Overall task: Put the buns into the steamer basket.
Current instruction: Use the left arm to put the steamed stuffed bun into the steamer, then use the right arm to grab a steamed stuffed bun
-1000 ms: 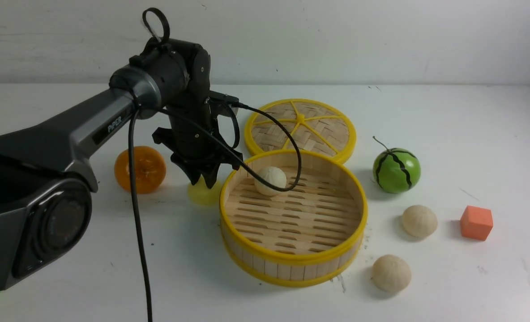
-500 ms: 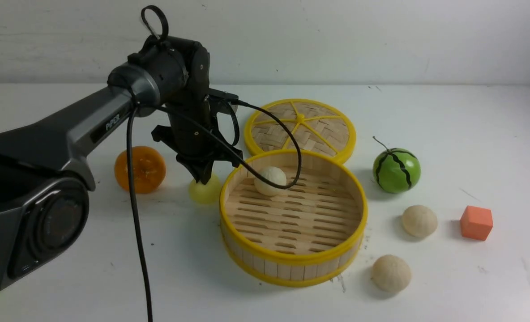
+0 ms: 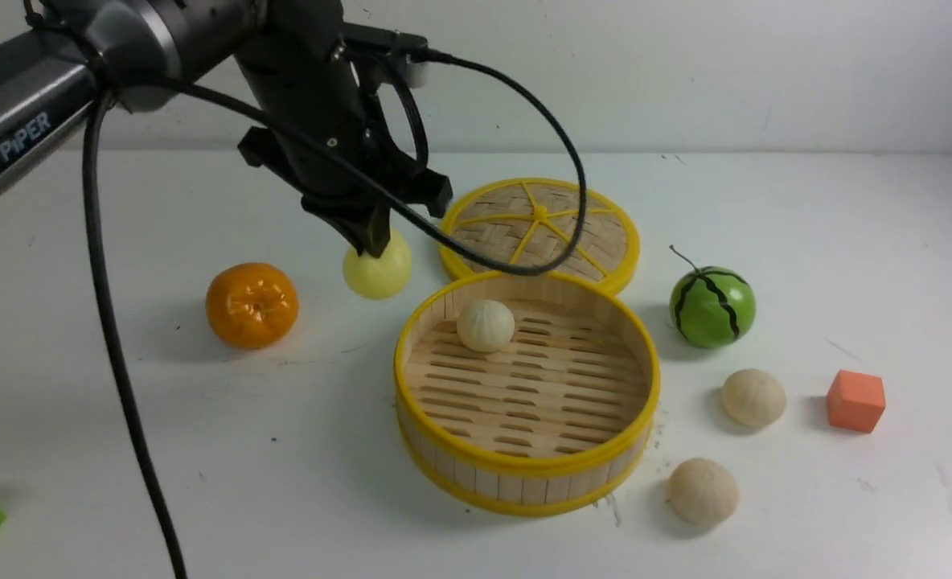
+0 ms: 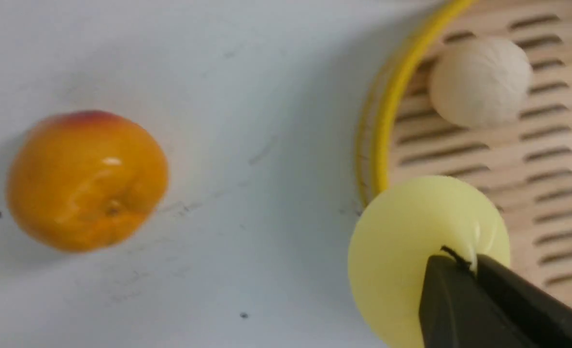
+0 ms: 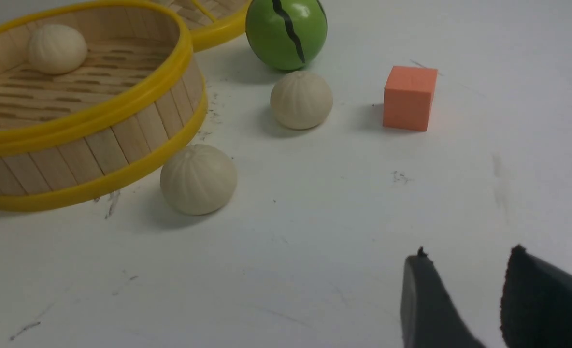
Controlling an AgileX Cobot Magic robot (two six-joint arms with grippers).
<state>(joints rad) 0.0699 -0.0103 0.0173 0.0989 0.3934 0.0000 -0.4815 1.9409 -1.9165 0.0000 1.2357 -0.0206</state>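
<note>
Yellow bun [image 3: 377,274], pinched by left tool [image 3: 373,241], hangs at rim of steamer basket [image 3: 527,464].

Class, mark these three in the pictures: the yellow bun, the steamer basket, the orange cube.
yellow bun [image 3: 377,273], front view, middle of its round side.
steamer basket [image 3: 516,485], front view, near wooden wall.
orange cube [image 3: 855,400], front view, its front face.
</note>
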